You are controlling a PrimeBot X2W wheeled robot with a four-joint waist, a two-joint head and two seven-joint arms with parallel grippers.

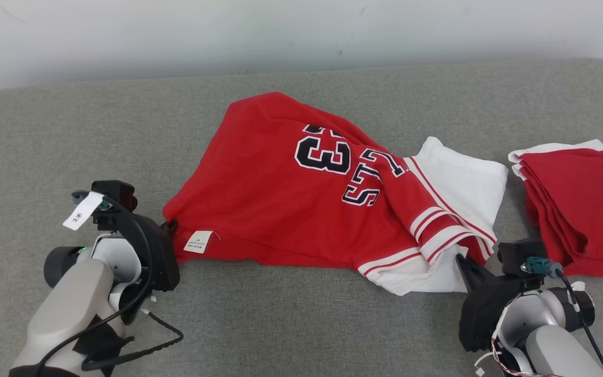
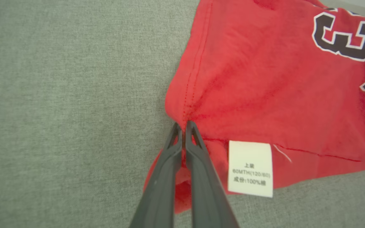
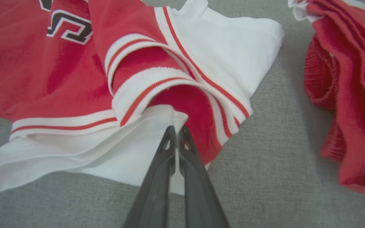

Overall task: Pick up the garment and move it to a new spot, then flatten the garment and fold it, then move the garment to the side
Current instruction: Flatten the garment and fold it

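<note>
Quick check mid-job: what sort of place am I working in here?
Probably an indoor garment-folding test station: a grey fabric-covered surface against a bare white wall, a red jersey lying on it, and a second red garment folded at the side.

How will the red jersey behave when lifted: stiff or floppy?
Probably floppy: the red jersey lies in soft folds, so it should sag between the left gripper and right gripper. Likely light, being thin cloth. It might slip: each pinches only an edge.
</note>
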